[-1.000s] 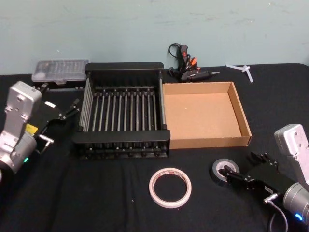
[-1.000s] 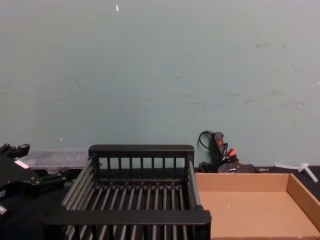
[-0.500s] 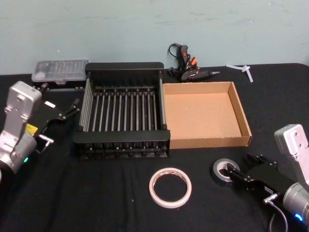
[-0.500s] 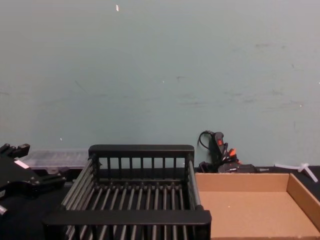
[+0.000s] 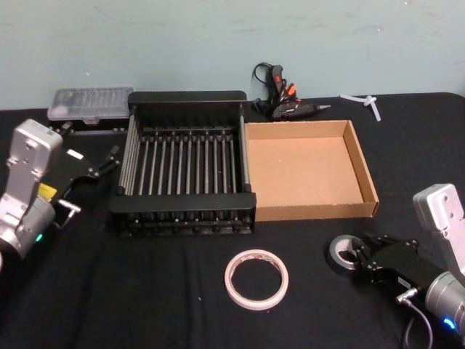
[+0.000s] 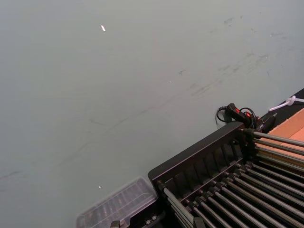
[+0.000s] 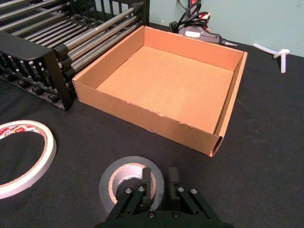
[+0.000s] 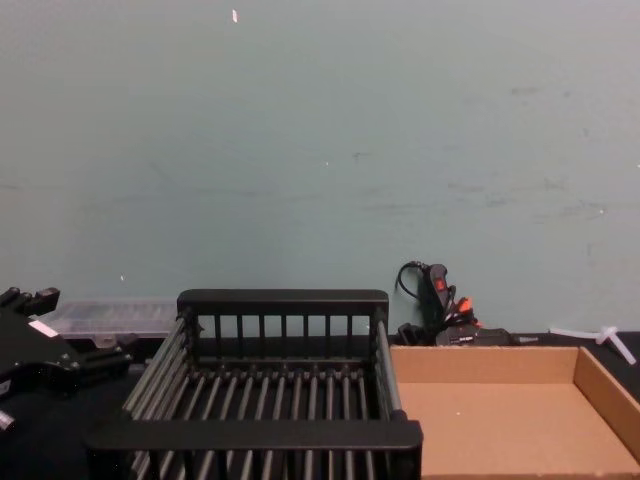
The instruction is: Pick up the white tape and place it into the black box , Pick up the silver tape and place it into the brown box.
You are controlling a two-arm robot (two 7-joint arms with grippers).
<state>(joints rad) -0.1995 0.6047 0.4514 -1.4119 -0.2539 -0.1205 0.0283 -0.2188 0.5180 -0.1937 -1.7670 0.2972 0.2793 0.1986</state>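
The silver tape point(image 7: 105, 187) lies on the black cloth in front of the brown box point(image 7: 142, 111). My right gripper point(image 7: 160, 182) is shut on its wall, one finger inside the core and the other outside. From the head view, the silver tape point(image 5: 336, 249) and right gripper point(image 5: 356, 254) are at the front right. The white tape point(image 5: 256, 279) lies flat at the front centre, also seen as the white tape point(image 7: 47, 147) in the right wrist view. The black box point(image 5: 185, 97) stands left of the brown box point(image 5: 312, 212). My left gripper point(image 5: 107, 161) hangs parked left of the black box.
A black and orange glue gun point(image 5: 280, 98) lies behind the boxes. A clear plastic case point(image 5: 91, 104) sits at the back left. A white plastic piece point(image 5: 363, 102) lies at the back right. Bare cloth lies around both tapes.
My right gripper's fingers have closed from wide apart onto the silver tape's wall. The roll has shifted slightly to the right. The left arm has not moved.
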